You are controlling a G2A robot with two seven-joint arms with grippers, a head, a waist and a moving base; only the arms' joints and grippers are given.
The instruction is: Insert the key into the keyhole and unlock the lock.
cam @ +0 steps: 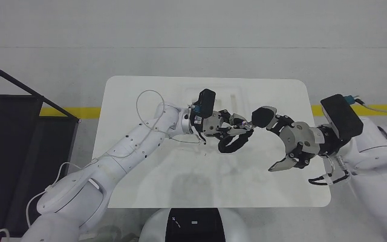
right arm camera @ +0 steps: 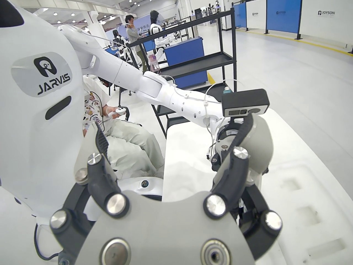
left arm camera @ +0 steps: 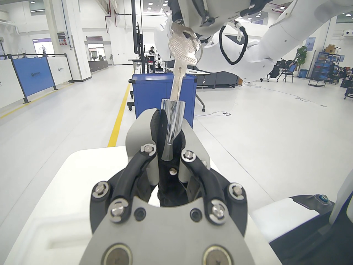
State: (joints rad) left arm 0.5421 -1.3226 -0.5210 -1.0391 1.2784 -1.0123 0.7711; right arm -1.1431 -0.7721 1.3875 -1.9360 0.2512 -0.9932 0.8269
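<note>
Key is sitting just beyond the left claw's tips, its blade appearing to enter the end of the chrome lock. The left claw is clamping narrow around that lock cylinder, one pad on either side, with the cylinder pointing straight out past the tips.

Judgement: the key is looking small, light and stiff, a flat metal piece with a blade thin enough to bind or bend if twisted off-axis. The best hold is looking like the dimpled head, pinched across its flat faces, clear of the key ring threading it. The lock is polished and round, so it is likely slipping or rolling in the pads under turning torque.

Farther out, the right claw is standing wide, gripping nothing. One finger is lying right at the key head, the other well apart. Contact I cannot confirm.

Views: the left wrist view is giving blade-to-keyhole alignment, and the top view is giving the right claw's spread. In the right wrist view the claw's own finger is covering the key, with a recessed foam tray lying beneath.
</note>
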